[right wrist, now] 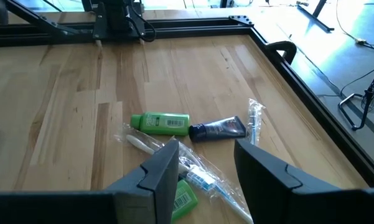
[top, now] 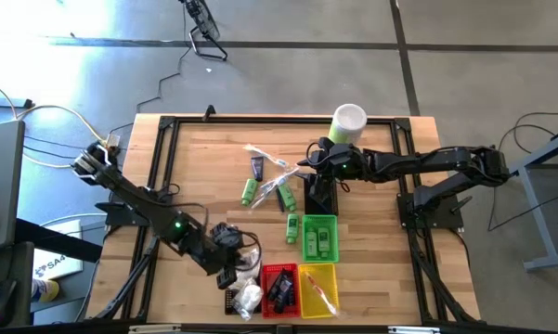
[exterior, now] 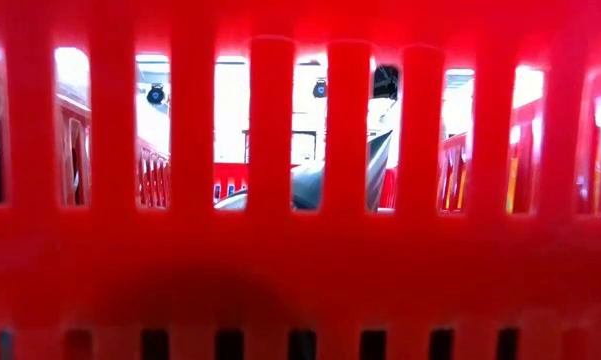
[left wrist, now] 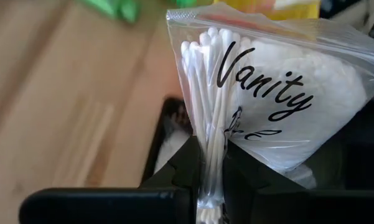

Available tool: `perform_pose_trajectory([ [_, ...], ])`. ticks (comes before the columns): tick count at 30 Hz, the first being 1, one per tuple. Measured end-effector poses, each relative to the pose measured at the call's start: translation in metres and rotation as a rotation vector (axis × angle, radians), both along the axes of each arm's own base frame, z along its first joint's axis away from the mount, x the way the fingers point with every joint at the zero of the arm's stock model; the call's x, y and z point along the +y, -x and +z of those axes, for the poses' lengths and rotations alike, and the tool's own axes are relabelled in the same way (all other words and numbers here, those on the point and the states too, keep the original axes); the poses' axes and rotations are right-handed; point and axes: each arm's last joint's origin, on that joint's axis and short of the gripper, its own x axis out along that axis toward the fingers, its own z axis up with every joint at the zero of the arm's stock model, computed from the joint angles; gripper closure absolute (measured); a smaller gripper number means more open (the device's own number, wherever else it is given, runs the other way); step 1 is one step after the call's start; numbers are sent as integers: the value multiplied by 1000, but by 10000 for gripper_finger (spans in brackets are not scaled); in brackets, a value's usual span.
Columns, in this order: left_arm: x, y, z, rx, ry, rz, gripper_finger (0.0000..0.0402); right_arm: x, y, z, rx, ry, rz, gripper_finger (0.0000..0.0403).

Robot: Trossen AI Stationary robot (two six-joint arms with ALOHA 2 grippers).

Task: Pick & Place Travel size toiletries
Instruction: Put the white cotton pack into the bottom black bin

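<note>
Gripping a clear pouch (left wrist: pixel 280 93) lettered "Vanity", the left gripper (left wrist: pixel 213 171) has its dark fingers (left wrist: pixel 177 174) closed on the pouch's lower edge, where a bundle of white cotton swabs (left wrist: pixel 202 93) shows through the plastic. In the high view this gripper (top: pixel 234 274) sits at lower centre, over a black basket (top: pixel 232 299) and just left of the red basket (top: pixel 279 289); the white pouch (top: pixel 249 297) lies at its tip. The right gripper (right wrist: pixel 205 165) stands half open and holds nothing, its two fingers (right wrist: pixel 158 171) framing loose toiletries on the wooden table (right wrist: pixel 62 93): a small green bottle (right wrist: pixel 160 122), a dark blue tube (right wrist: pixel 219 129) touching its base end, and clear-wrapped sticks (right wrist: pixel 202 177) lying across a second green bottle (right wrist: pixel 183 198). In the high view the right gripper (top: pixel 308 160) is at upper centre, beside a white-capped canister (top: pixel 348 121). Below it stand the green basket (top: pixel 319 237) with bottles inside and the yellow basket (top: pixel 317 289). The low view is filled by the slotted red basket wall (exterior: pixel 300 250).
</note>
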Motion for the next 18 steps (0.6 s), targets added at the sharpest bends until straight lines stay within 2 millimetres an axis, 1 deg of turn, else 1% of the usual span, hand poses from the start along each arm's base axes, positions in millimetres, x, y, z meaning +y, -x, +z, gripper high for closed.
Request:
perform_pose_trajectory([
  [6,-12,-11,-29,148,80,-30,359,0,0,0,-1,0,0,255],
  [8,-16,-15,-36,164,101,-45,359,0,0,0,-1,-4,-1,255],
  [13,-25,-24,-51,196,152,-91,359,0,0,0,-2,-35,-5,255],
  [18,-28,-26,-64,280,184,-79,359,3,0,-1,1,-52,27,255],
])
